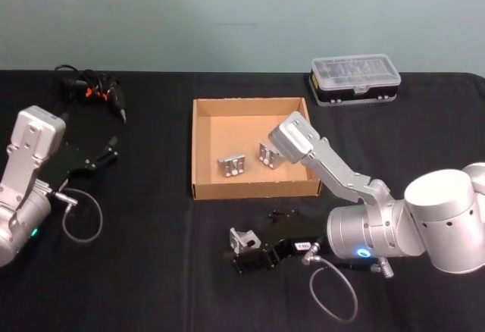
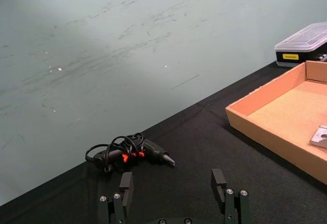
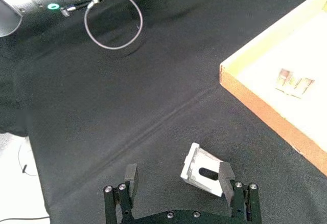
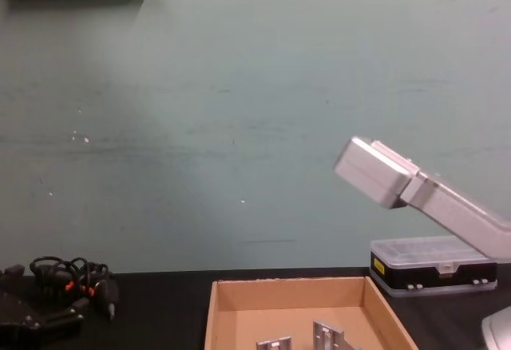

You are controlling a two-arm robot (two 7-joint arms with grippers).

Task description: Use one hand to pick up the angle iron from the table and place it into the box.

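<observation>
Right end effector (image 3: 179, 177) approaching angle iron (image 3: 201, 169)

**Box and its contents, seen only in part**
From the head, the right arm (image 1: 333, 167) crossed the box's (image 1: 250, 190) near right corner and covered part of one angle iron (image 1: 264, 152) inside it. From the chest, the box's near half fell below the picture's bottom edge, which cut short both angle irons (image 4: 329, 338) inside it. From the left wrist, the box ran off the picture's edge, and the metal piece (image 2: 320, 137) inside it showed only a corner. Small dark bits (image 1: 282, 214) just in front of the box were too small to identify.
</observation>
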